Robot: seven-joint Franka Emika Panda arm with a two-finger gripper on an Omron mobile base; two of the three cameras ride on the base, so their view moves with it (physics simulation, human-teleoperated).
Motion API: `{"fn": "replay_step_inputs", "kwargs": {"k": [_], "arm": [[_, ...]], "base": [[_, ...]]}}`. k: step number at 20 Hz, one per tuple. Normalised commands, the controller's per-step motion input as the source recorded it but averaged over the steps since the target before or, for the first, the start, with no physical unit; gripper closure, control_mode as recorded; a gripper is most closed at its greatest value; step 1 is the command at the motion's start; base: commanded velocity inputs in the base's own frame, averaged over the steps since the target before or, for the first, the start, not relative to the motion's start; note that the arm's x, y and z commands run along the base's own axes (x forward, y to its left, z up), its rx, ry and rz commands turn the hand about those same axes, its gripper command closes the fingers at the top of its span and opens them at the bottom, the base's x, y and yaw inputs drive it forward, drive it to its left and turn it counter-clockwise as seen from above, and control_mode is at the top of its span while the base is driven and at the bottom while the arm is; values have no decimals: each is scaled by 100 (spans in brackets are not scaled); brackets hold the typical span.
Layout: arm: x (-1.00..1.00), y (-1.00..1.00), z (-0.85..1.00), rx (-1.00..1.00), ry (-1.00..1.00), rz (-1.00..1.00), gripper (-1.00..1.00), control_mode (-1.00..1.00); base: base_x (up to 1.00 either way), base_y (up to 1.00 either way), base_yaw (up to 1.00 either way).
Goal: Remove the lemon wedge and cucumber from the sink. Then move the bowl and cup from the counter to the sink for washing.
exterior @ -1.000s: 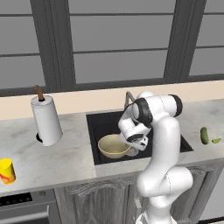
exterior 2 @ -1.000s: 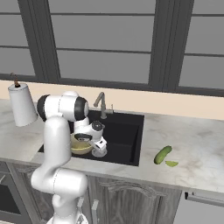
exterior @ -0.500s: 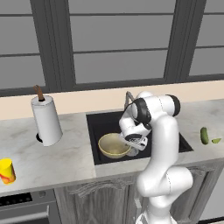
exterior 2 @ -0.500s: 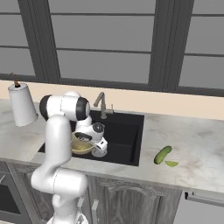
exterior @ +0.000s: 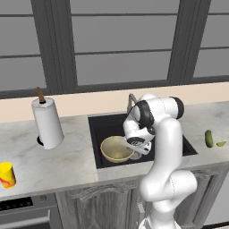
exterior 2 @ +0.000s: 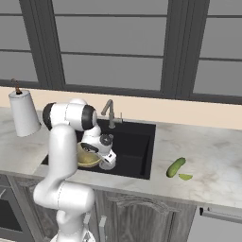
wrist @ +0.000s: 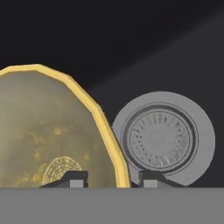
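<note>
The tan-olive bowl [exterior: 115, 148] [exterior 2: 87, 156] [wrist: 43, 131] sits in the black sink [exterior: 100, 127] [exterior 2: 137, 142], beside the round silver drain [wrist: 164, 135]. My gripper [exterior: 134, 150] [exterior 2: 101, 158] [wrist: 113, 178] is low in the basin at the bowl's right rim. Its jaws stand open, one tip on each side of the rim, with a gap on both sides. The cucumber [exterior: 208, 138] [exterior 2: 175, 167] and the lemon wedge [exterior: 221, 144] [exterior 2: 185, 177] lie together on the counter [exterior: 67, 156] right of the sink. The yellow cup [exterior: 6, 174] stands at the counter's far left front.
A paper towel roll [exterior: 47, 123] [exterior 2: 23, 112] stands on the counter left of the sink. The grey faucet [exterior: 130, 100] [exterior 2: 109, 113] rises at the basin's back edge, close behind the arm. A window wall runs behind the counter.
The jaws have spread apart at the bowl's rim, letting go of it. The arm and the bowl have barely moved.
</note>
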Motion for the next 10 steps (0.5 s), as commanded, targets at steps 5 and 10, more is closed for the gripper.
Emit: {"fn": "replay_step_inputs", "kwargs": {"k": [5,10], "arm": [[0,6,17,0,0,0,-100,-100],[0,4,27,0,0,0,-100,-100]], "base": [[0,0,0],[0,0,0]]}}
